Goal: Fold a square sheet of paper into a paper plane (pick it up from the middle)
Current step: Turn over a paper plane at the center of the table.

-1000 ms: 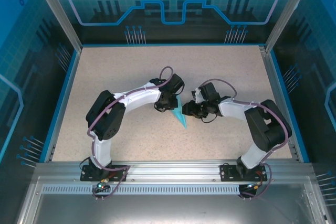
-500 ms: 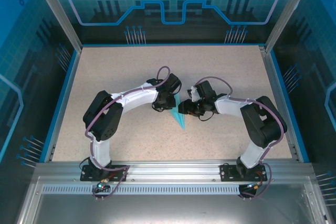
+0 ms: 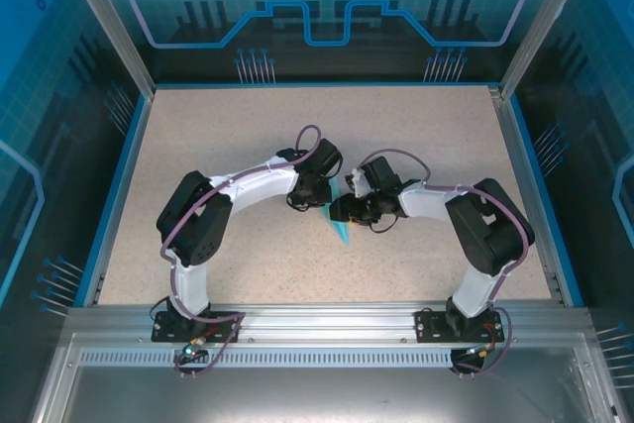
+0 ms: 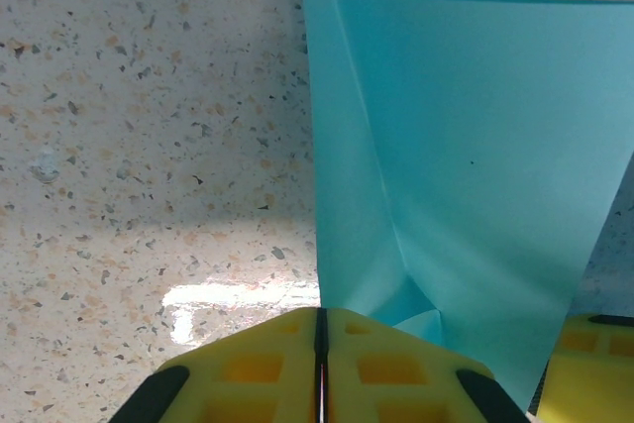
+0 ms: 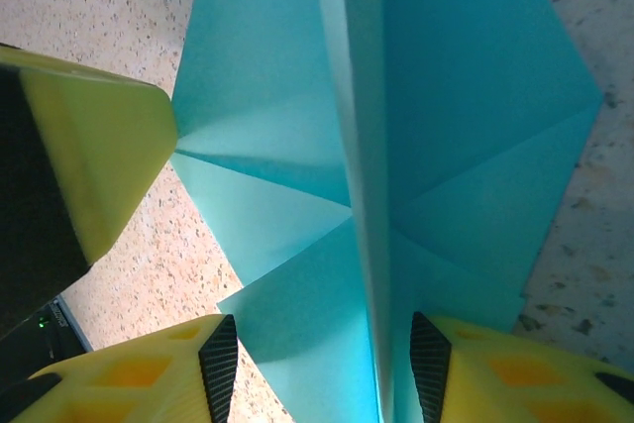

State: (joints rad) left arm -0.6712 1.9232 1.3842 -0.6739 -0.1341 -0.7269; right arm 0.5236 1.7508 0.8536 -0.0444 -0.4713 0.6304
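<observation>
At centre frame, the left hand [image 4: 319, 364] stays pinched on the light-cyan folded paper plane [image 5: 475, 96]; the right hand [image 5: 325, 364] has slid in, jaws parted, straddling its ridge to regrip.

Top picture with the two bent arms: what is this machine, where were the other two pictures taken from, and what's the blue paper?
These are two robot arms bolted at the near edge of a speckled table. The top picture looks down from above. The other two come from a camera on each wrist, so each tool's yellow fingers show up close. The blue thing is a partly folded paper plane. The left tool is shut, pinching its edge. The right tool is open, its fingers either side of the centre ridge.
</observation>
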